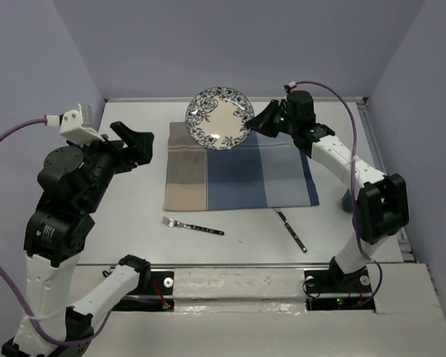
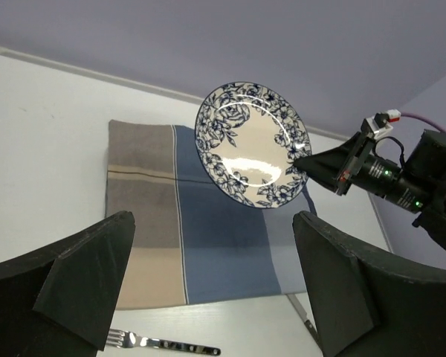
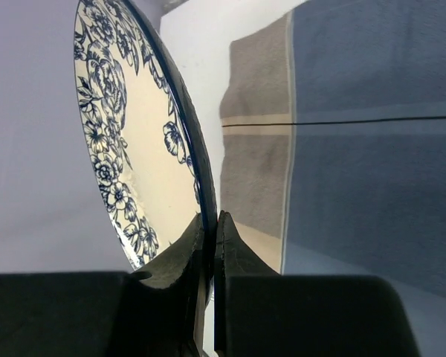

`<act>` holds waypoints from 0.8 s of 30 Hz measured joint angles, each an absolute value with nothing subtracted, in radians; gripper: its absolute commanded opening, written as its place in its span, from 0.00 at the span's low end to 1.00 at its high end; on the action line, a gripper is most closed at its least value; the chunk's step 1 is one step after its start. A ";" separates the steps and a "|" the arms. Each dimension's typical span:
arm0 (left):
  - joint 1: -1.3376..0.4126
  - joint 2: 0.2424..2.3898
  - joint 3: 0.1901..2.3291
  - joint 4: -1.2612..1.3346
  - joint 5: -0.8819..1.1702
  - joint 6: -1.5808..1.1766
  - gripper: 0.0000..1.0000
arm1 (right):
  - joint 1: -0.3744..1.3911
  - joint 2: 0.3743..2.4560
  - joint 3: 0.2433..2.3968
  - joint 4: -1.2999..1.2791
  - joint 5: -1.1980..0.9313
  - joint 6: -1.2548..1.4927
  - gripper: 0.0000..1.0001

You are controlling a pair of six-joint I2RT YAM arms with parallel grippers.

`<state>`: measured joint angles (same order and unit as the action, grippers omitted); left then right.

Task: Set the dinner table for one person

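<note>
Two sets of fingers on my screens: the right gripper (image 1: 254,123) clamps the rim of a tilted floral plate (image 1: 219,119); the left gripper (image 1: 137,141) gapes empty. The table (image 1: 245,223), flat matte white, spreads below both, under the mat (image 1: 238,175).

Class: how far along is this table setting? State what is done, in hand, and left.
Done: the placemat lies flat on the table. In hand: the right gripper pinches the tilted plate by its rim, above the mat. Left: setting it down, then placing the fork and knife.
</note>
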<state>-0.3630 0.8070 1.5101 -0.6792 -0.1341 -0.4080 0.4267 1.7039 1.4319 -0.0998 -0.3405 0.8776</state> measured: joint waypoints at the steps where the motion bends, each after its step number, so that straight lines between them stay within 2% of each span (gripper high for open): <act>1: -0.365 0.813 1.490 -0.665 -0.128 -0.408 0.99 | 0.399 1.694 1.412 -0.094 -0.345 0.875 0.00; 13: -0.374 0.875 1.346 -0.534 -0.066 -0.412 0.99 | 0.331 1.868 1.345 -0.167 -0.434 0.817 0.00; 24: -0.374 0.895 1.284 -0.496 -0.051 -0.420 0.99 | 0.307 1.880 1.328 -0.155 -0.427 0.784 0.00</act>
<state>-0.3740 0.8951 1.2842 -0.4961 -0.0509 -0.4198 0.3069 1.8805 1.3285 -0.1547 -0.4267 0.7841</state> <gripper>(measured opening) 0.989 0.083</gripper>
